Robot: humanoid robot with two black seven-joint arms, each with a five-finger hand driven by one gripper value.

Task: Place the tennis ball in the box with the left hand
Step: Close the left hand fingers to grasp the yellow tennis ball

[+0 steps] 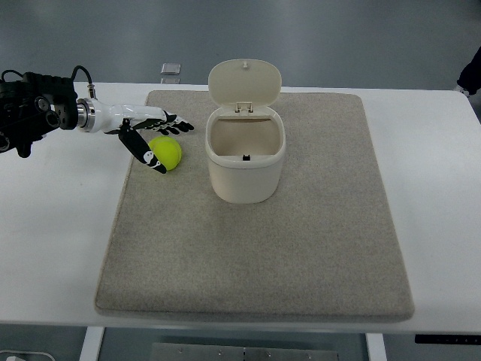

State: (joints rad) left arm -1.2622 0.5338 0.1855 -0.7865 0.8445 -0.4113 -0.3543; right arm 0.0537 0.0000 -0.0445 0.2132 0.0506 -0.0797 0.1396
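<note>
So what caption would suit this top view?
Left hand reaching around a tennis ball on the mat, beside the open-lidded box.

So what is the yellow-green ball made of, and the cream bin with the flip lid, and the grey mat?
The yellow-green tennis ball looks fuzzy, likely felt over rubber: matte, no shine. The cream bin with the open flip lid seems smooth plastic, judging by its even, slightly glossy walls. The grey mat looks like woven fabric or felt, speckled and dull.

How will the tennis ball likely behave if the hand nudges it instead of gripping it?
The tennis ball is round, so it would probably roll across the mat. Its fuzzy cover likely resists slipping. With the left hand open around it, a loose closure might push it away.
</note>
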